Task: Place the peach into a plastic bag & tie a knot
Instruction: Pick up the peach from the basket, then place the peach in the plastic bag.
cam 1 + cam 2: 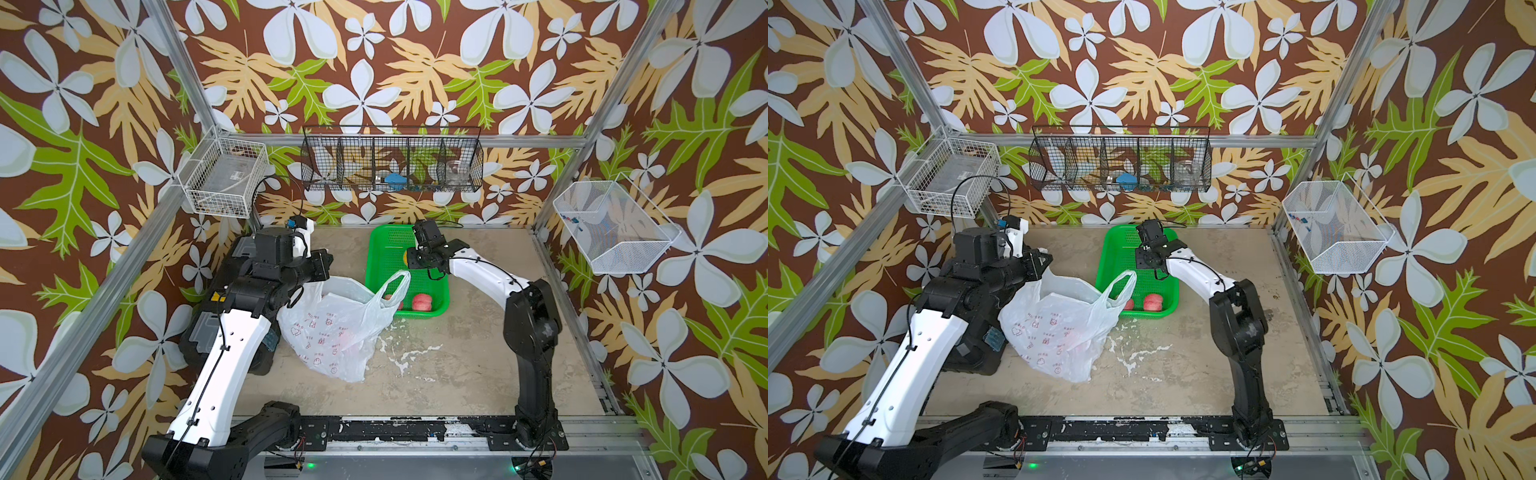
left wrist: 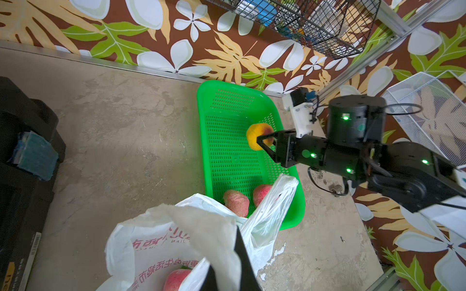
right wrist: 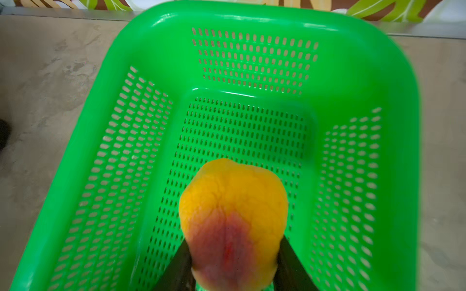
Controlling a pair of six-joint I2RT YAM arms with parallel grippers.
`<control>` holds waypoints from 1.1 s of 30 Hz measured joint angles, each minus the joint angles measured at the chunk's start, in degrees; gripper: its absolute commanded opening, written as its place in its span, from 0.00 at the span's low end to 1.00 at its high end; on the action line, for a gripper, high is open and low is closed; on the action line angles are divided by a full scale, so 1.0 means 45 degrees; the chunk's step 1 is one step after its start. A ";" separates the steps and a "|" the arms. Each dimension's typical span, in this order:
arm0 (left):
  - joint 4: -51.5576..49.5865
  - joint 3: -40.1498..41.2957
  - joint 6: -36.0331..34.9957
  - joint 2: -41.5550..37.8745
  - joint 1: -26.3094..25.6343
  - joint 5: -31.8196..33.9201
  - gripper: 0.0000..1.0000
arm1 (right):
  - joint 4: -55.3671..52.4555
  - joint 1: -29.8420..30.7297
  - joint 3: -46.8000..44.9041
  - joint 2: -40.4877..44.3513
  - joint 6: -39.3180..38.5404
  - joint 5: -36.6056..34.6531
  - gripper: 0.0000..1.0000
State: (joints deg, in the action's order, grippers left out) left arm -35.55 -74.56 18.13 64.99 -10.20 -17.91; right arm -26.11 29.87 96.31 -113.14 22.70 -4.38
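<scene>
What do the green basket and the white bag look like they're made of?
The basket looks like moulded plastic with a glossy finish: bright highlights on its rim and neat rows of slots. The bag looks like thin plastic film, translucent and crinkly: pink shows faintly through its side, and it stands in sharp creases.

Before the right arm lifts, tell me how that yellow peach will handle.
The yellow peach looks rounded, so it would probably roll in the green basket if dropped. Its skin looks smooth; it may slip, since the right gripper pinches only its sides.
</scene>
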 measured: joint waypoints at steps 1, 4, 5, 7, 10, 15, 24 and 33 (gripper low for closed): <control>0.0063 0.0083 0.0005 -0.0039 0.0000 -0.0146 0.00 | 0.0000 -0.0015 -0.0374 0.0656 -0.0097 0.0039 0.32; 0.0452 0.0335 0.0010 -0.0087 0.0000 -0.0772 0.00 | 0.0092 0.0024 -0.1229 0.2526 -0.0301 0.0884 0.32; 0.0588 0.0398 0.0015 -0.0087 0.0000 -0.0996 0.00 | 0.0083 0.0097 -0.1462 0.3065 -0.0437 0.1365 0.32; 0.0821 0.0457 0.0121 -0.0053 0.0000 -0.1477 0.00 | 0.0029 0.0510 -0.1685 0.3798 -0.0593 0.2327 0.31; 0.1258 0.0486 0.0248 0.0034 -0.0010 -0.2195 0.00 | -0.0223 0.1792 -0.1617 0.4133 -0.0884 0.3925 0.31; 0.1753 0.0262 0.0398 0.0102 -0.0170 -0.3424 0.00 | 0.0039 0.3138 -0.1175 0.3356 -0.0636 0.6703 0.30; 0.2195 0.0233 0.0612 -0.0068 -0.0559 -0.4551 0.00 | 0.1982 0.3774 0.0947 0.0559 0.1030 0.9836 0.40; 0.2769 0.0481 0.0719 -0.0427 -0.0578 -0.4809 0.00 | 0.2079 0.3541 0.1044 -0.0709 0.2132 1.0035 0.60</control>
State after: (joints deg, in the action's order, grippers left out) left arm -23.09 -72.40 21.37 63.07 -12.80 -39.55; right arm -16.75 45.80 101.01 -116.33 32.29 40.77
